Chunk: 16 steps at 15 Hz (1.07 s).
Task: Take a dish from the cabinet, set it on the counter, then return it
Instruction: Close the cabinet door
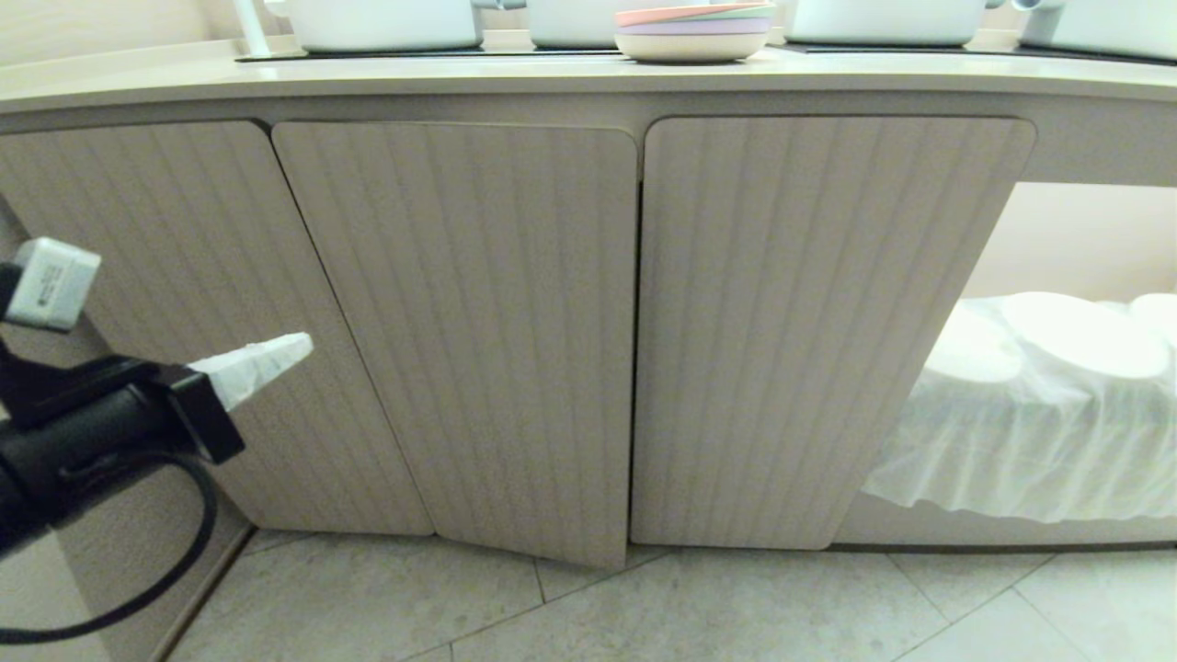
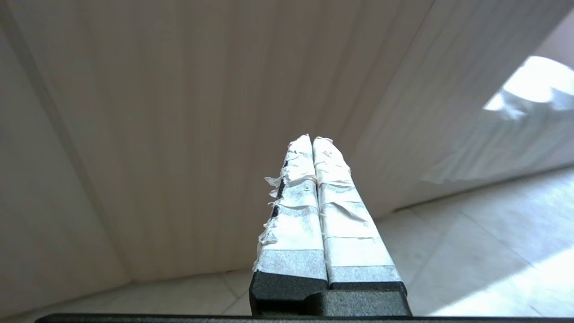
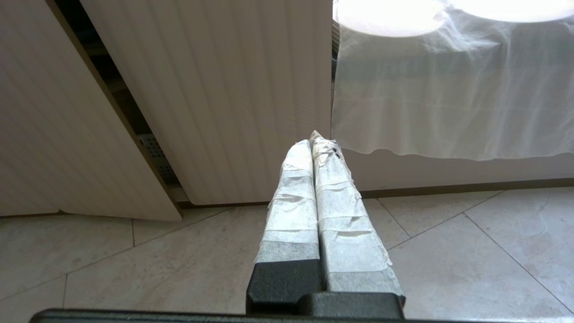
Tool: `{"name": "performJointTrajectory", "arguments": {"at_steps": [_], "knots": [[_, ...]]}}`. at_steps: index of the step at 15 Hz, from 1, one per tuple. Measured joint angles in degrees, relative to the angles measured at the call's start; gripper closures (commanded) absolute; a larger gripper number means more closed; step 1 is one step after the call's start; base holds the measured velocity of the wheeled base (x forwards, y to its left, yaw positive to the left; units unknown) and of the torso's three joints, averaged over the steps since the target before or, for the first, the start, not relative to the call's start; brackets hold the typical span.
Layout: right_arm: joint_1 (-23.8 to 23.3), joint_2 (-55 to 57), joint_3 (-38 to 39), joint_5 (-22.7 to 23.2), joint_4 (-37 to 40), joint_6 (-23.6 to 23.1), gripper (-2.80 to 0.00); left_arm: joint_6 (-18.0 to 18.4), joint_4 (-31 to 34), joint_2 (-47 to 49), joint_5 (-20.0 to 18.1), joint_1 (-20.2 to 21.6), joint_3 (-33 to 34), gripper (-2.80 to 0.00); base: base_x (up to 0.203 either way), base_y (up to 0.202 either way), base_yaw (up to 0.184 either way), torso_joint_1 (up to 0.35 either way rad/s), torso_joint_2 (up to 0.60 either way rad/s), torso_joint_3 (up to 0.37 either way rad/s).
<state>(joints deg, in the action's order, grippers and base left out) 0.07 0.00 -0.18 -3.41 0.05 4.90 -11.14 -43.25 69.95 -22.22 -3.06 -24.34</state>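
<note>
Presently the cabinet (image 1: 460, 340) presents three ribbed beige doors; the middle one stands slightly ajar at its lower edge, the other two sit flush. Above runs the counter (image 1: 368, 78), carrying white pots (image 1: 382, 23) on a black cooktop panel (image 1: 423, 55) and a pink-topped stack of pastel plates (image 1: 691, 32). No light-blue dish can be made out in any view — its place cannot be told.

Left gripper (image 1: 299, 348) is raised at the left of the head view, pointing at the leftmost door and near it, contact not confirmed. Its taped fingers (image 2: 296, 193) are pressed together, holding nothing.

Right gripper (image 3: 314, 141) is outside the head view; its wrist camera shows it low over the tiled floor (image 3: 179, 260), facing a door edge and a white cloth (image 3: 448, 98) — taped fingers likewise closed tight and empty.

That cloth drapes a shelf in the open bay right of the doors, with white round items (image 1: 1076, 331) on top.
</note>
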Motion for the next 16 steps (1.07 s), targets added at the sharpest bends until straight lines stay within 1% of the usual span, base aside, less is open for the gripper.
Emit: {"name": "performJointTrajectory", "arguments": {"at_steps": [2, 5, 7, 9, 13, 15, 16], "knots": [[0.0, 0.0, 0.0, 0.0, -0.02, -0.02, 0.0, 3.29, 0.02, -4.86, 2.21, -0.13, 5.57, 0.0, 0.0, 0.0, 0.0, 0.0, 0.0, 0.0], [0.0, 0.0, 0.0, 0.0, 0.02, -0.02, 0.0, 8.93, 0.07, -12.85, 4.03, -0.29, 14.51, 0.0, 0.0, 0.0, 0.0, 0.0, 0.0, 0.0], [0.0, 0.0, 0.0, 0.0, 0.0, 0.0, 0.0, 10.85, 1.5, -18.89, 4.51, -0.24, 19.51, 0.0, 0.0, 0.0, 0.0, 0.0, 0.0, 0.0], [0.0, 0.0, 0.0, 0.01, -0.01, 0.0, 0.0, 11.82, 6.92, -26.27, 5.13, -0.16, 22.28, 0.0, 0.0, 0.0, 0.0, 0.0, 0.0, 0.0], [0.0, 0.0, 0.0, 0.02, -0.03, -0.02, 0.0, 13.09, 22.93, -41.16, 7.49, 0.04, 24.01, 0.0, 0.0, 0.0, 0.0, 0.0, 0.0, 0.0], [0.0, 0.0, 0.0, 0.02, 0.0, 0.0, 0.0, 15.01, 29.97, -47.94, 8.44, 1.35, 24.23, 0.0, 0.0, 0.0, 0.0, 0.0, 0.0, 0.0], [0.0, 0.0, 0.0, 0.0, 0.0, 0.0, 0.0, 15.69, 32.28, -51.03, 8.62, 2.1, 24.27, 0.0, 0.0, 0.0, 0.0, 0.0, 0.0, 0.0]]}}
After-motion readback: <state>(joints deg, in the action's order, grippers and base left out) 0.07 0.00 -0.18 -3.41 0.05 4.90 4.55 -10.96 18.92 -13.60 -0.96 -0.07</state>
